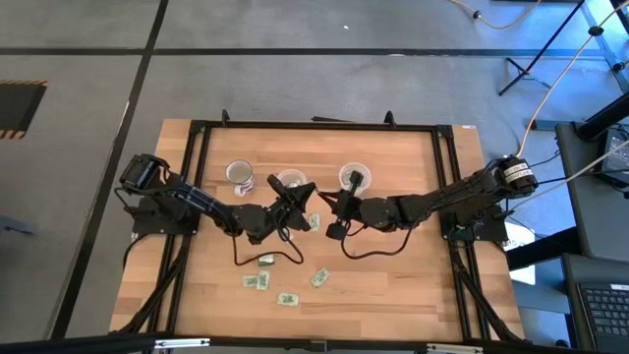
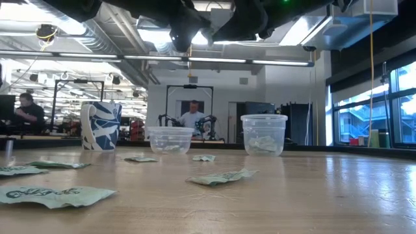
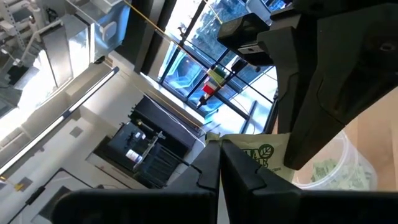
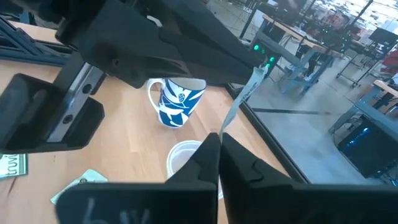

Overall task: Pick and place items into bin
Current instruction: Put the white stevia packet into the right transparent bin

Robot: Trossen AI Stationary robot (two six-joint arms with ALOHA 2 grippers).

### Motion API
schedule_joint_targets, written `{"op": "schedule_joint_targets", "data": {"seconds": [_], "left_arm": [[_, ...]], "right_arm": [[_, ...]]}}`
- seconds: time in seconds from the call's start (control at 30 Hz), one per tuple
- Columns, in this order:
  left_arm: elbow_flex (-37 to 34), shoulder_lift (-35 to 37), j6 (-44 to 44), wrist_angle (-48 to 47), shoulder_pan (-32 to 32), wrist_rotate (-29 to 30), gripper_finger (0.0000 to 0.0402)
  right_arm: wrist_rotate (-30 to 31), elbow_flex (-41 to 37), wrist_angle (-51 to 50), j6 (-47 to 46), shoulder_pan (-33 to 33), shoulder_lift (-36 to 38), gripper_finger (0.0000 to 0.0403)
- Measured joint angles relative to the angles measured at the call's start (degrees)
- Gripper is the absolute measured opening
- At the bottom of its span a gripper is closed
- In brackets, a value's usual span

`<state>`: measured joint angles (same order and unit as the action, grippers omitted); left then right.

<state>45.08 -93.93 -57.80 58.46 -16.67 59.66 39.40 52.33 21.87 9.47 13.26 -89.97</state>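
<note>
Both grippers meet above the table's middle, lifted clear of it. My left gripper point(image 1: 301, 194) point(image 3: 219, 165) is shut on one pale-green-and-white packet point(image 3: 258, 152). My right gripper point(image 1: 330, 205) point(image 4: 219, 149) is shut on a packet too; its own wrist view shows this packet point(image 4: 241, 99) edge-on, reaching up toward the other arm's gripper. It looks like the same packet. Several more packets point(image 1: 265, 261) point(image 2: 221, 177) lie flat on the wood nearer the near edge. One clear cup point(image 1: 355, 178) point(image 2: 263, 134) holds packets. My left gripper pinches the packet between its two fingers at one edge point(image 3: 231, 144). The packet sticks out beyond the fingertips, lifted clear of the table. My right gripper pinches a packet at its lower end point(image 4: 222, 132), and the packet stands up from the fingertips as a thin strip, clear of the table.
A blue-and-white mug point(image 1: 239, 174) point(image 2: 101, 125) and a second clear cup point(image 1: 288, 182) point(image 2: 170, 139) stand in a row with the first cup, toward the far edge. A black frame point(image 1: 197, 138) borders the table. A cable point(image 1: 270, 258) loops from each arm above the wood. People sit in the room beyond.
</note>
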Motion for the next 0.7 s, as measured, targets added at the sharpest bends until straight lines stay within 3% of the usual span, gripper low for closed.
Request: {"op": "schedule_joint_targets", "data": {"seconds": [0.13,0.3,0.57,0.7], "left_arm": [[0.0,0.0,0.0,-0.41,0.0,0.04,0.0016],[0.0,0.0,0.0,-0.37,0.0,2.12,0.0065],[0.0,0.22,-1.6,0.02,-0.23,17.49,0.0125],[-0.16,0.23,-3.47,0.03,-1.47,19.47,0.0134]], "right_arm": [[0.0,0.01,-0.14,0.57,0.0,0.0,0.0008],[0.0,0.01,-0.15,1.4,0.0,0.0,0.0005],[0.69,0.01,-0.31,2.81,0.01,0.03,0.0002],[1.55,0.01,-3.98,1.67,0.0,2.18,0.0002]]}}
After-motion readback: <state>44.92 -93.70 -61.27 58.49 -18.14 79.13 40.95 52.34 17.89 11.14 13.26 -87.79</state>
